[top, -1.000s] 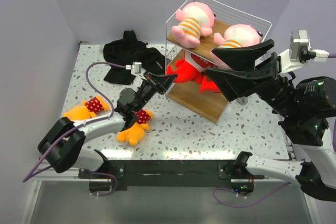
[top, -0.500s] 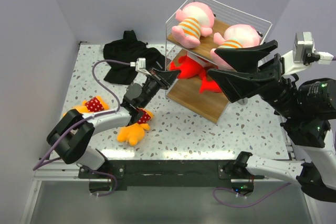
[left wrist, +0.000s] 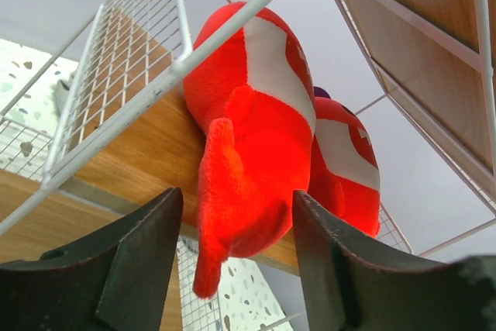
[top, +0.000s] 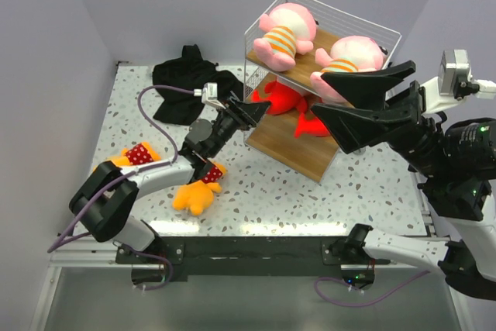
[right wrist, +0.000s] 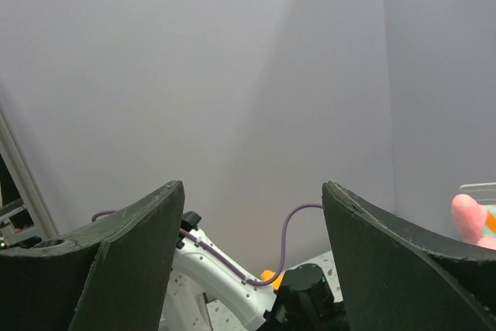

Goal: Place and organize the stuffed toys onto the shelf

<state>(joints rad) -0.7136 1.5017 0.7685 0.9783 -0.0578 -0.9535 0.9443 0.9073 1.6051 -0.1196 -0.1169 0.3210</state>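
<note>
From above, the left gripper is at the middle board of the shelf. The right gripper hangs in the air, jaws wide apart.

Only the left wrist view shows the left jaws parted, with a red fish toy lying on the board between them.

In the right wrist view there is mostly wall between the jaws, and a pink toy is off to their right.

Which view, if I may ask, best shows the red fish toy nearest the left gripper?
Left wrist: the red fish toy fills the frame, lying on the shelf between the fingers of the open left gripper. Top external shows only part, under the upper board. Right wrist shows none.
</note>
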